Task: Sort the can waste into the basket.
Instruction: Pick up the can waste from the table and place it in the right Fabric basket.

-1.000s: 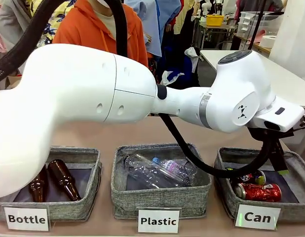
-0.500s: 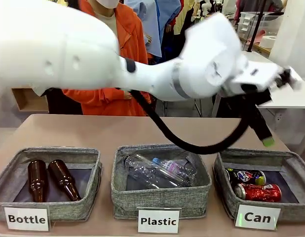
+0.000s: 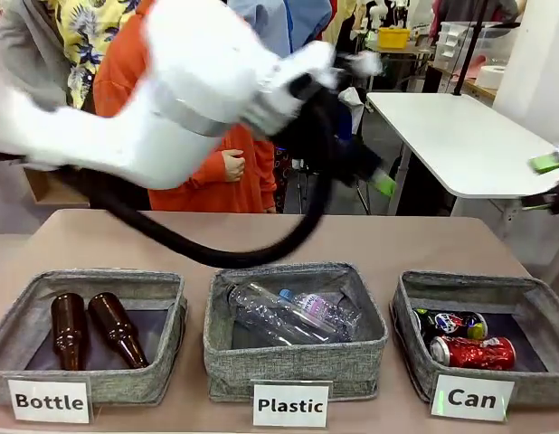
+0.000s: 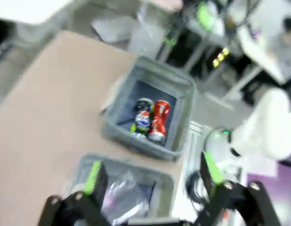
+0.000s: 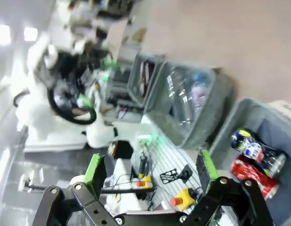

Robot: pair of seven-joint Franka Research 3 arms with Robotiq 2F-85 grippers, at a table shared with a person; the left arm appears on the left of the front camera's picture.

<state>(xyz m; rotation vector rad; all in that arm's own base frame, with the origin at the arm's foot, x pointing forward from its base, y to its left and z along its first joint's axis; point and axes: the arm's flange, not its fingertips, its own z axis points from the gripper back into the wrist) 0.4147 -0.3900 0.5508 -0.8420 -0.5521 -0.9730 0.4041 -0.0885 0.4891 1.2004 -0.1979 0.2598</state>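
Grey "Can" basket point(image 3: 415, 348) holding red can point(image 3: 474, 352), dark can point(image 3: 450, 323) beside it. Left fingers point(image 4: 149, 175) and right fingers point(image 5: 149, 169) both spread, empty, hanging high above basket. Judging sorting finished; retreat clear of rim.

The left arm point(image 3: 189, 81) swept high above the table point(image 3: 126, 244), blurred, its black cable looping down beneath it, and its gripper point(image 3: 365, 172) hung over the table's far edge with the jaws spread wide and nothing between them. The right gripper point(image 3: 551, 181) stood off the table's right end, both green pads point(image 3: 549, 163) showing, its jaws likewise parted and empty in its own wrist view. Behind the table's far side, the person's hand point(image 3: 232, 165) was curled at waist height.
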